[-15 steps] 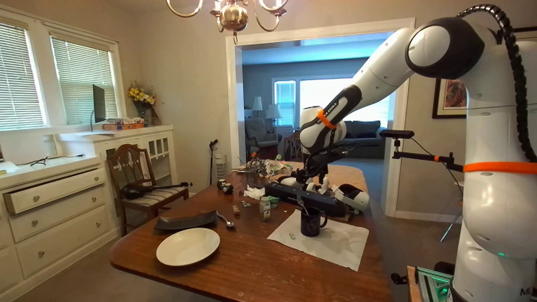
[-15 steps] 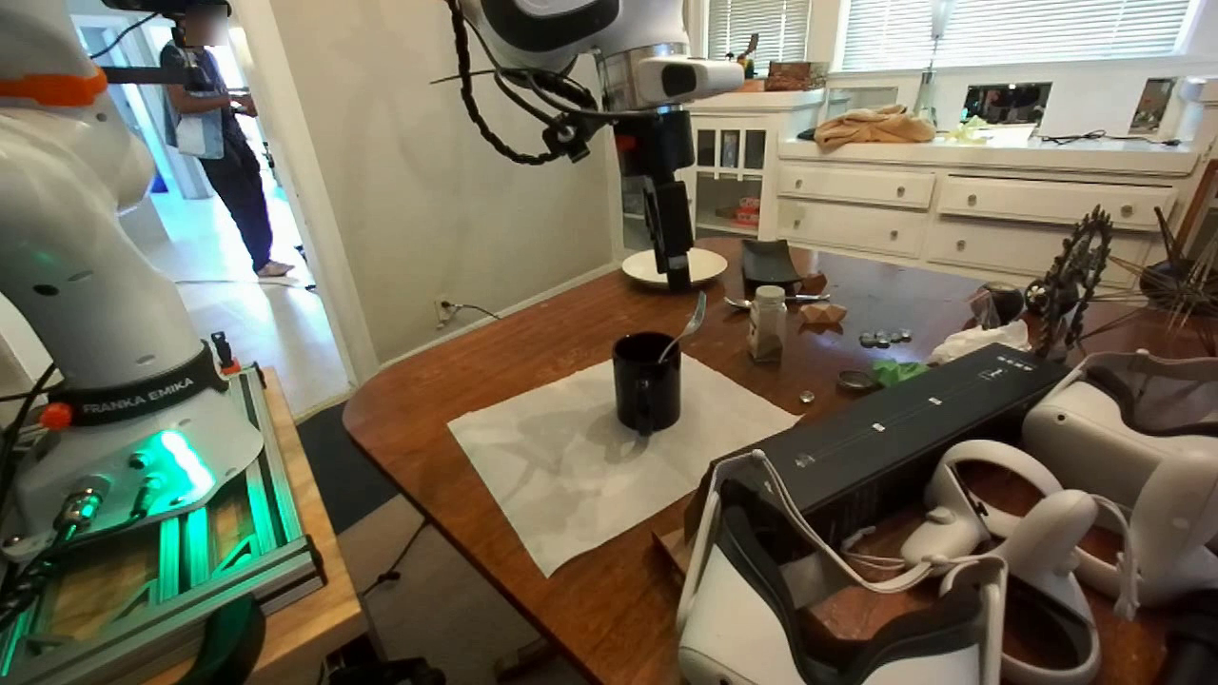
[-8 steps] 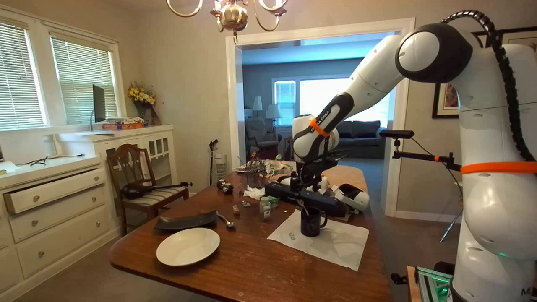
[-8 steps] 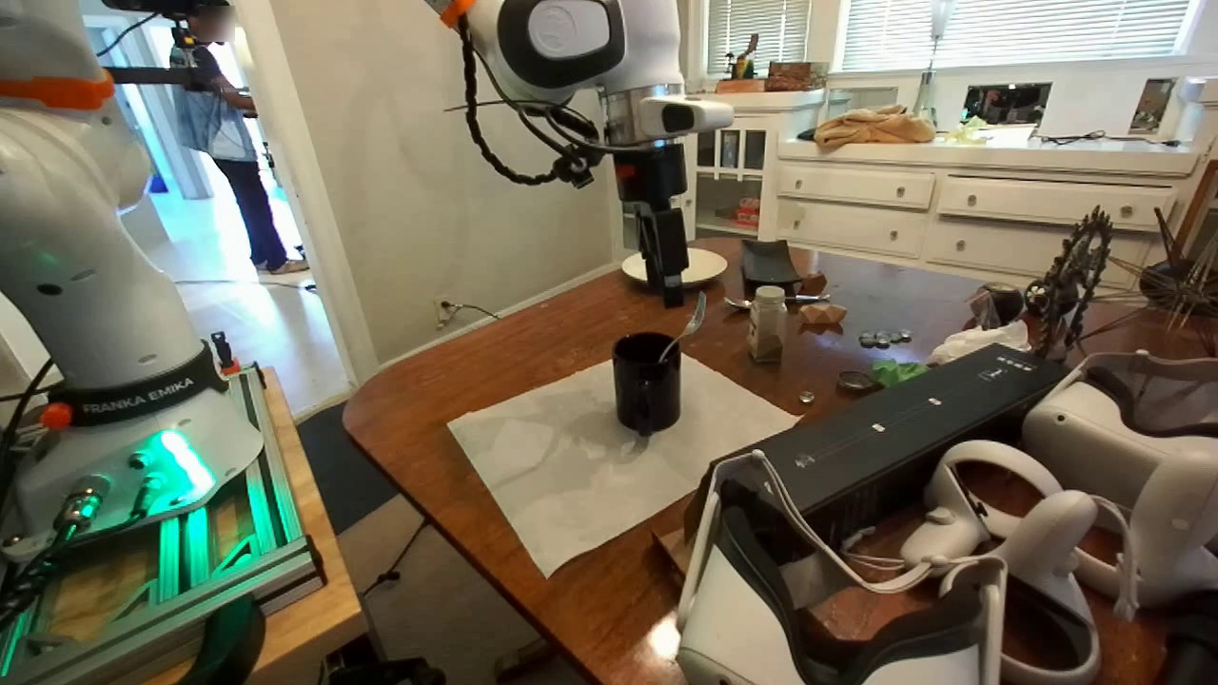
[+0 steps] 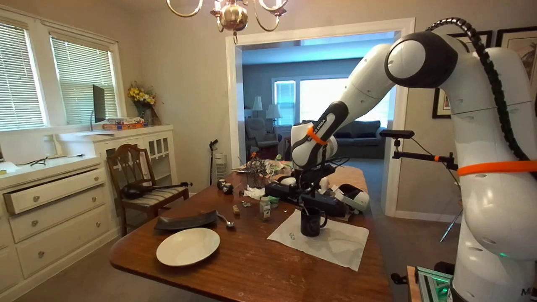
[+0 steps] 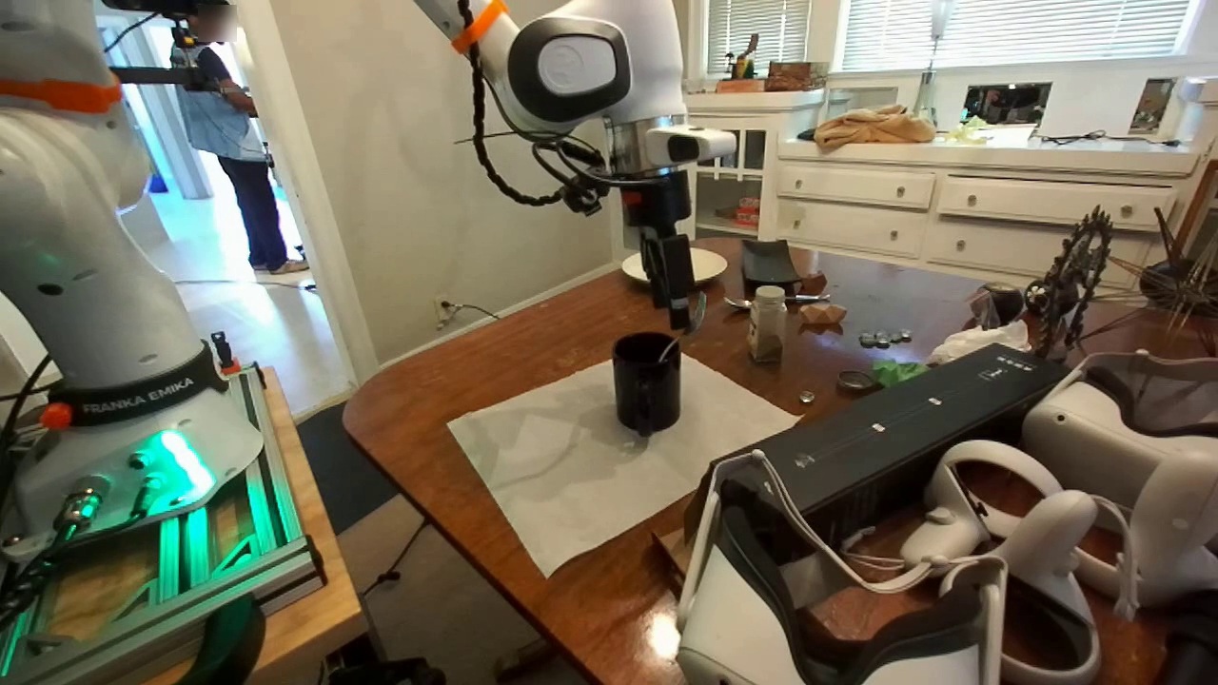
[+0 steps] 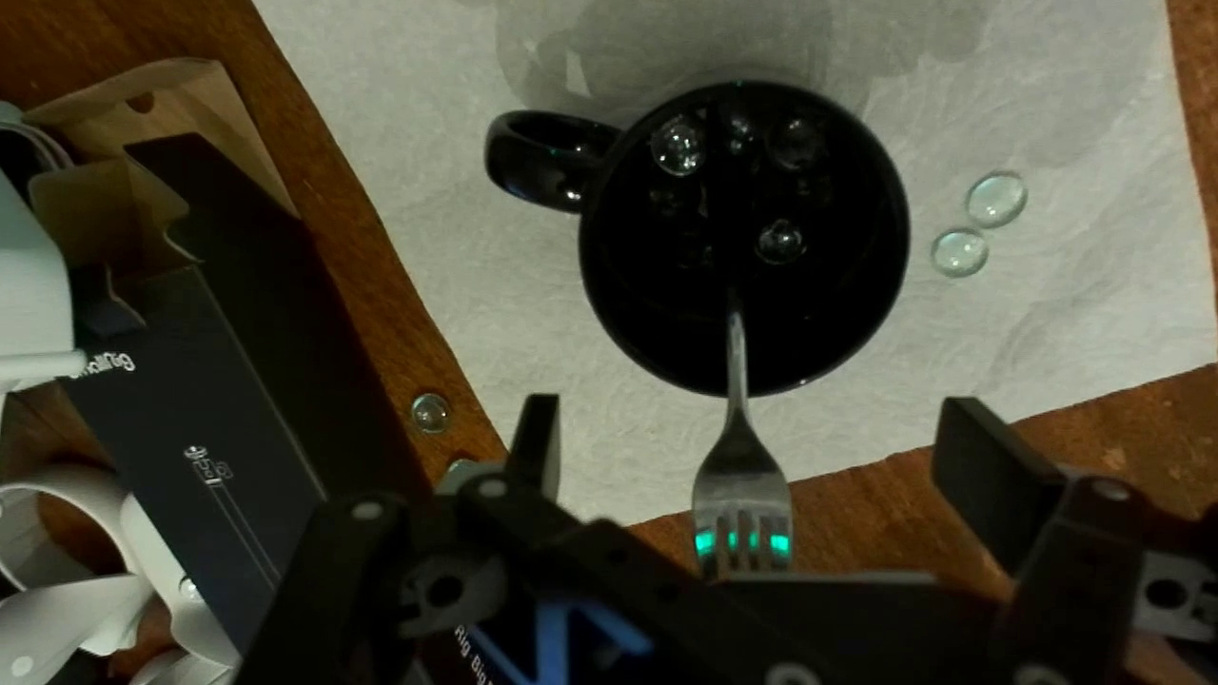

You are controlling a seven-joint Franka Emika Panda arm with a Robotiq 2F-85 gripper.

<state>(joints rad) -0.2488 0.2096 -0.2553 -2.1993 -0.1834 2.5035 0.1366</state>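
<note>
In the wrist view we see a metal fork (image 7: 742,471) leaning in a glossy black mug (image 7: 647,319), its long axis up and down the view, tines toward the gripper (image 7: 756,438), handle down inside with clear, rounded beads (image 7: 679,146). The gripper is spread wide, its dark pads (image 7: 990,466) clear of the fork on either side. In an exterior view we find the mug upright on wrinkled white paper (image 6: 552,495), the fork slanting up beside the gripper. In an exterior view we see a smooth white plate (image 5: 188,247) on the wooden table (image 5: 260,268), well apart.
</note>
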